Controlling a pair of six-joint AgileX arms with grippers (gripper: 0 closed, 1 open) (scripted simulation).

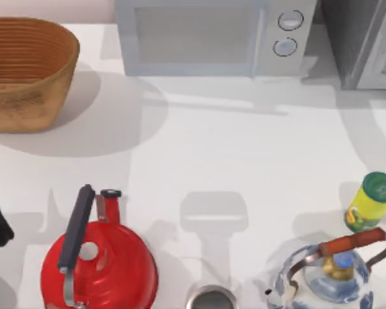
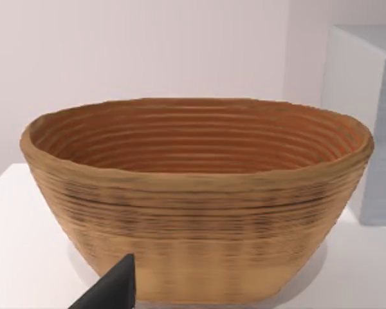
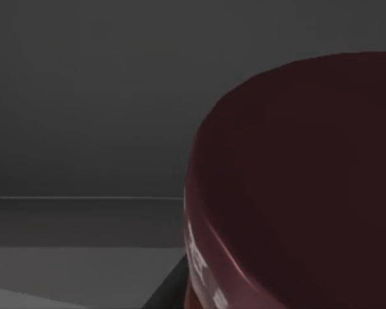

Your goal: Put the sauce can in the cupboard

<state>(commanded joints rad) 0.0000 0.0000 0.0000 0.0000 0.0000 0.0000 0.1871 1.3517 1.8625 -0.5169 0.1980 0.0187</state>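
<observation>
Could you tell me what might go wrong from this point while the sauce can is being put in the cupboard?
The dark maroon lid of the sauce can sits very close to the right wrist camera amid dim grey walls, so the can may knock a wall or tip when released. The cupboard's grey boxy body stands right beside the light grey microwave, leaving the arm little room to withdraw.

Basket [image 1: 26,74] woven, ribbed; red kettle [image 1: 112,267] glossy; table [image 1: 244,161] matt.

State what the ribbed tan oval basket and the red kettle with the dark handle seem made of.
Ribbed tan oval basket: looks like coiled wicker or cane, matt, judging by its stacked ridges. Red kettle: seemingly enamelled metal, glossy with highlights; its dark handle looks like plastic.
</observation>
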